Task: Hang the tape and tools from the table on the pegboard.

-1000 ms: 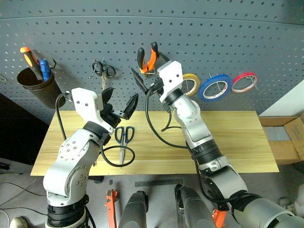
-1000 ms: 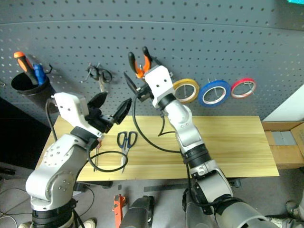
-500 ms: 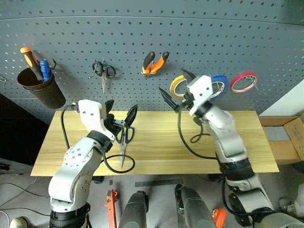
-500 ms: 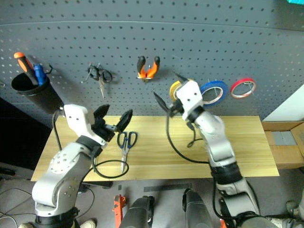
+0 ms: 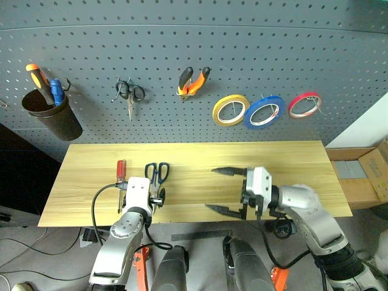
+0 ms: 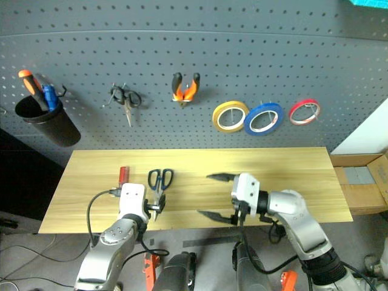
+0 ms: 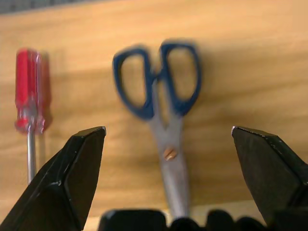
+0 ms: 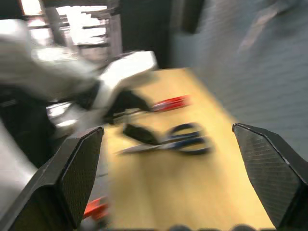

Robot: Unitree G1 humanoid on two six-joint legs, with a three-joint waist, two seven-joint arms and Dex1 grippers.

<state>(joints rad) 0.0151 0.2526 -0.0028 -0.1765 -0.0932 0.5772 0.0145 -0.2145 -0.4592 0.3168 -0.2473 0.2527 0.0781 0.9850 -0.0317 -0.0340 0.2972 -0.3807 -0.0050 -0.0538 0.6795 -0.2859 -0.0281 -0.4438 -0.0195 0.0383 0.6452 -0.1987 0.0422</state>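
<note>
Dark cup (image 5: 51,118) on the pegboard (image 5: 194,54) holds orange and blue screwdrivers, pliers (image 5: 193,82) and blue tape (image 5: 264,112) hang beside yellow and red rolls, blue-handled scissors (image 5: 156,176) and red screwdriver (image 5: 120,173) lie on the wood table (image 5: 291,163), left gripper (image 7: 168,159) and right gripper (image 5: 227,191) both wide, empty.

Matt wood-grain table (image 5: 291,163), perforated matt grey pegboard (image 5: 242,54), glossy (translucent red plastic) screwdriver (image 7: 30,91) handle, bare-metal scissors (image 7: 163,115) blades.

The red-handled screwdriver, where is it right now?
The red-handled screwdriver lies on the table toward its left end, just left of the blue-handled scissors, with the open left gripper close in front of both.
</note>
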